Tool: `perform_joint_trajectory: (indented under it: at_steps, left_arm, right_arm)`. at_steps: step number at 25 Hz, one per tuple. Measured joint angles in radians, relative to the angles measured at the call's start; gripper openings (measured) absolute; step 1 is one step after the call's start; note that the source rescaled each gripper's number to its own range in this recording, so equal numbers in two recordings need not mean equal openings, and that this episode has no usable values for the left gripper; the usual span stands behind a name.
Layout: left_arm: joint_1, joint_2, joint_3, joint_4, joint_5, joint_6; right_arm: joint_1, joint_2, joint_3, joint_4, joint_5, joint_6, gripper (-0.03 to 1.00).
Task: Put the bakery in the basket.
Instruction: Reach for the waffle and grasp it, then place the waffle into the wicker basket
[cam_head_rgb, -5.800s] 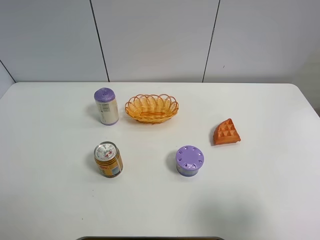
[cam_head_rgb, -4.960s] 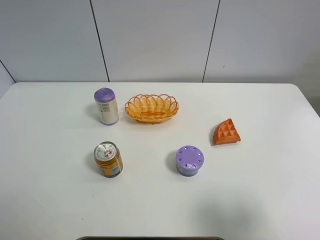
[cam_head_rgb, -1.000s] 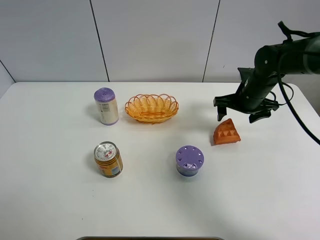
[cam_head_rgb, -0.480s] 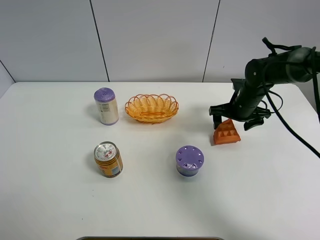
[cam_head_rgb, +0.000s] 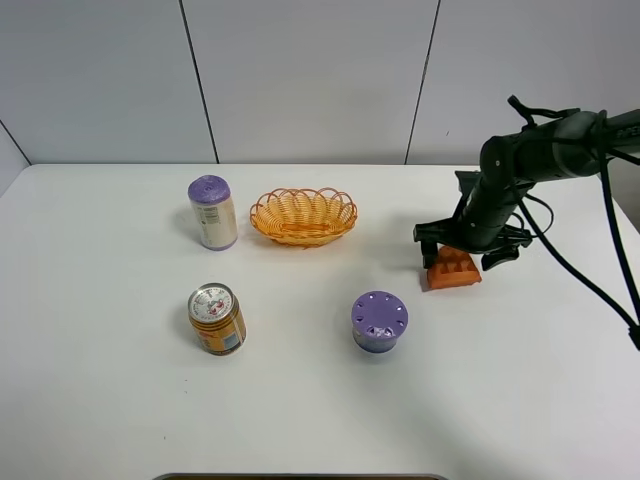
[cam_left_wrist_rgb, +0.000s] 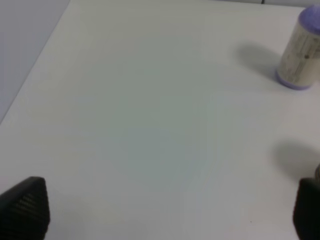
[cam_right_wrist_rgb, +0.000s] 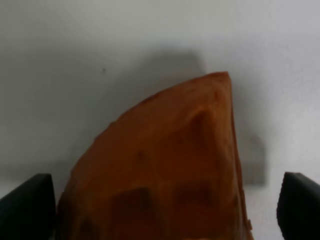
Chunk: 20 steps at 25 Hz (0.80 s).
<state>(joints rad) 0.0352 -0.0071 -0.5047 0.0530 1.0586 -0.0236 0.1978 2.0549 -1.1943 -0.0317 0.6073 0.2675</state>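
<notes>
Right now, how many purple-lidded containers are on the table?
2: the tall can just left of the basket, and the squat tub nearer the front, right of the orange can. None seems hidden.

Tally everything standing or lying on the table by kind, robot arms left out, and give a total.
Cans: 2, the purple-topped can and the orange can
Round purple tub with a holed lid: 1
Woven basket: 1
Toy waffle slice: 1
Total: 5
</notes>
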Motion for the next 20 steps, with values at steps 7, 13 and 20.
perform_joint_trajectory:
  at_steps: [7,13,20]
  left_arm:
    - [0.0,0.0,0.0,0.0,0.0,0.0]
    - [0.0,0.0,0.0,0.0,0.0,0.0]
    - [0.0,0.0,0.0,0.0,0.0,0.0]
  right_arm:
    - [0.0,0.009,0.0,0.0,0.0,0.001,1.0]
    - [0.0,0.01,0.0,0.0,0.0,0.001,0.57]
    - [0.0,0.01,0.0,0.0,0.0,0.017,0.0]
